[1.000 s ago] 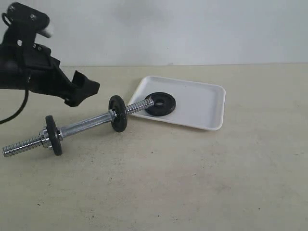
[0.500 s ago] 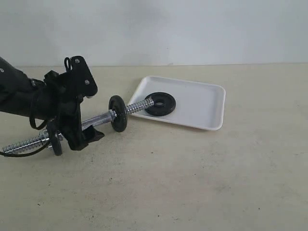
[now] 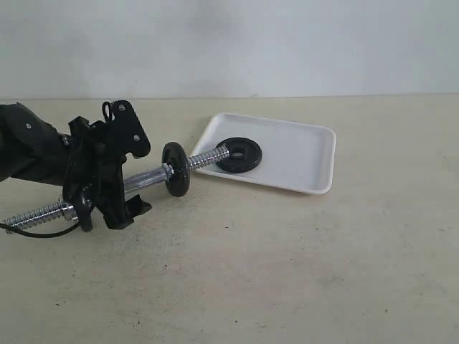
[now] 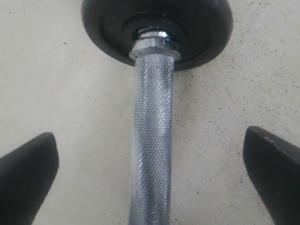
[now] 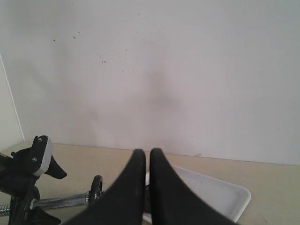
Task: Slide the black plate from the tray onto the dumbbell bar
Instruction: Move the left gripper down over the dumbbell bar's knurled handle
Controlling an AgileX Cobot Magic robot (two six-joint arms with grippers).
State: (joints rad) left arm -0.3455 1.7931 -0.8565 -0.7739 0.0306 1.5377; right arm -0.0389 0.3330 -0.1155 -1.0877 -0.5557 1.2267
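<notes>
Black and spread wide, the left gripper (image 3: pixel 115 195) straddles the knurled middle of the dumbbell bar (image 3: pixel 147 177) without touching it, between two mounted discs (image 3: pixel 176 169). The bar lies on the beige table (image 3: pixel 287 272), its right threaded end crossing the rim of the tray (image 3: pixel 301 154) and ending at the black plate (image 3: pixel 249 158), which lies flat inside. The right gripper (image 5: pixel 146 187) hangs pinched together, empty.

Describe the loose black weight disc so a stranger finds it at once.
Find the shallow white rectangular tray. At its end nearest the chrome bar lies a round matte-black disc with a centre hole. Only it lies flat; two similar discs stand upright on that bar.
</notes>
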